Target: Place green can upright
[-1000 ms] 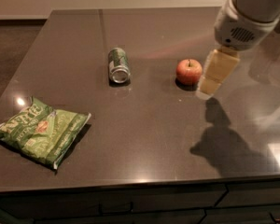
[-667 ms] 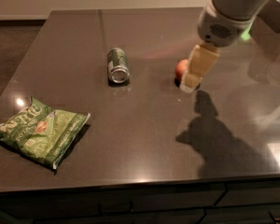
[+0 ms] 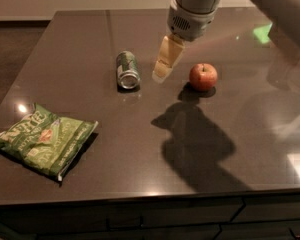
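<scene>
The green can [image 3: 127, 70] lies on its side on the dark table [image 3: 140, 149], left of the middle, with one silver end facing the front. My gripper [image 3: 161, 73] hangs from the grey arm [image 3: 192, 6] just right of the can, between it and the apple. It is close to the can but apart from it, and it holds nothing that I can see.
A red apple [image 3: 203, 76] stands just right of the gripper. A flat green chip bag [image 3: 42, 140] lies at the front left near the table's edge. The arm's shadow falls on the table in front of the apple.
The gripper has moved left, from beside the apple on its right to the gap between the can and the apple. The can, apple and bag have not moved.
</scene>
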`<action>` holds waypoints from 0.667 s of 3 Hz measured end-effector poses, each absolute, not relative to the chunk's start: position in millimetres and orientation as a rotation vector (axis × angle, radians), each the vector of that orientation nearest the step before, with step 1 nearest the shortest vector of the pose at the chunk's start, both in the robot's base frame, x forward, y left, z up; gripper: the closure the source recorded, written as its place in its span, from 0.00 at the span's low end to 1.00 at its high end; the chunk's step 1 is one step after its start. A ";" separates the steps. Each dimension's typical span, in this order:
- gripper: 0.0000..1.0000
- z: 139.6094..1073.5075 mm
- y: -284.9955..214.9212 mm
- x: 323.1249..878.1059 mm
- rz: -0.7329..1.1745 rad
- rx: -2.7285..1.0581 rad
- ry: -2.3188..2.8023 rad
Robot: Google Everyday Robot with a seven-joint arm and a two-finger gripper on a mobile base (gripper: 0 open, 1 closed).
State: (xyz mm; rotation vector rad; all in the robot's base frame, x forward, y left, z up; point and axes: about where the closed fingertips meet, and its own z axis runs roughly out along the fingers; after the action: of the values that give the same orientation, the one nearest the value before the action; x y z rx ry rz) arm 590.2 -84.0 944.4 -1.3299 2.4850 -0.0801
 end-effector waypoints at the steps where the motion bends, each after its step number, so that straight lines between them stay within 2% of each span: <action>1: 0.00 935.6 -49.6 616.4 -0.110 -1.247 2.570; 2: 0.00 929.3 -25.5 631.7 -0.130 -1.177 2.613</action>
State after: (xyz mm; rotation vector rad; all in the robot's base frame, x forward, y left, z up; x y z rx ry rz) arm 631.7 -25.5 929.3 -1.1771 2.6126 -0.1304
